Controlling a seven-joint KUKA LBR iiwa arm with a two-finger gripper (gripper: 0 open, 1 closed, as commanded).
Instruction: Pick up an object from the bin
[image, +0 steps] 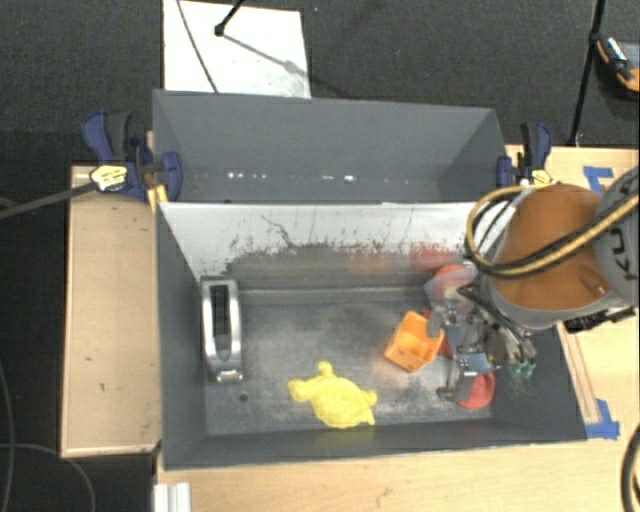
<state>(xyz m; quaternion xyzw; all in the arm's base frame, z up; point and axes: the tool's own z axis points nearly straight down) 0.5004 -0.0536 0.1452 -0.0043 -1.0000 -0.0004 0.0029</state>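
Observation:
My gripper (463, 375) hangs low in the bin's right front part. Right under it, touching its lower tip, lies a small red rounded thing (479, 393). An orange angular block (414, 341) rests just left of the gripper, close against it. Behind the gripper, near the back wall, a pinkish-grey thing (446, 281) is partly hidden by the arm's orange cover.
A yellow soft toy (335, 398) lies at the front middle of the bin floor. A silver metal clip-like piece (221, 327) stands along the left wall. The arm with its orange cover and cables comes in over the right rim.

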